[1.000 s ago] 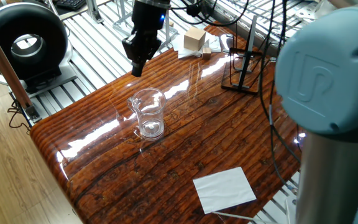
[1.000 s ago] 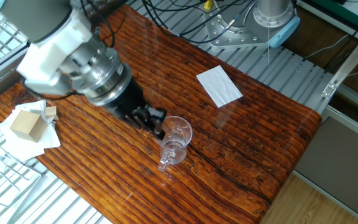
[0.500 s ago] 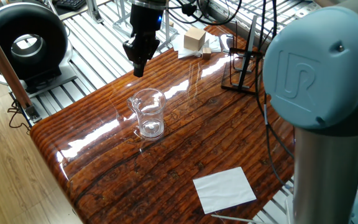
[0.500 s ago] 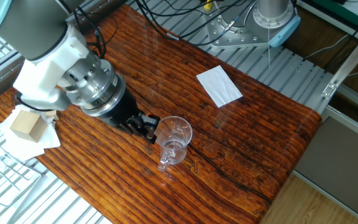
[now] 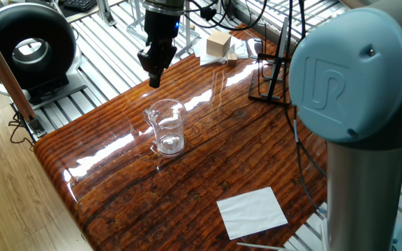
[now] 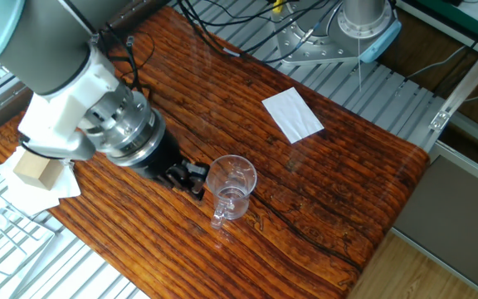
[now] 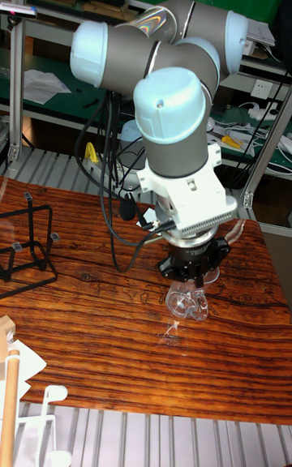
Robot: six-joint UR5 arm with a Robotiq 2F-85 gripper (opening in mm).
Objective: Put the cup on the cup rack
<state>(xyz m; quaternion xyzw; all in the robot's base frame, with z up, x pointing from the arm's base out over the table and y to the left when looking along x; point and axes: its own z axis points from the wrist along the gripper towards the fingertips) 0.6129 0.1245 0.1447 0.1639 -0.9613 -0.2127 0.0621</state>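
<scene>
Over the last sec the gripper [image 6: 191,178] has come down and drawn back a bit toward the left of the frame in the other fixed view — earlier it sat higher, right against the rim of the cup [image 6: 231,187]; now its tip is lower, just beside the cup wall on the left side. In one fixed view the change is small: the tool [image 5: 155,70] has hardly moved, and the big arm joint at right has swung further into frame. The cup itself hasn't moved — upright, centre-left of the table [image 5: 117,202], handle pointing left in that view.

My read: approach/line-up for the grasp, not a grasp yet. Nothing of the task is done so far; the cup rack [image 5: 273,77] stands empty at the upper right of one fixed view, well apart from the cup, and at far left in the tall fixed view [image 7: 24,244].

Pincer: fingers look near-closed or only narrowly parted, and they hold nothing. Exact gap I can't tell — dark fingers, small in most views, and in the tall fixed view the clear cup [image 7: 186,302] partly overlaps their tips. No clear contact w/ the glass; close to it, prob. not touching.
</scene>
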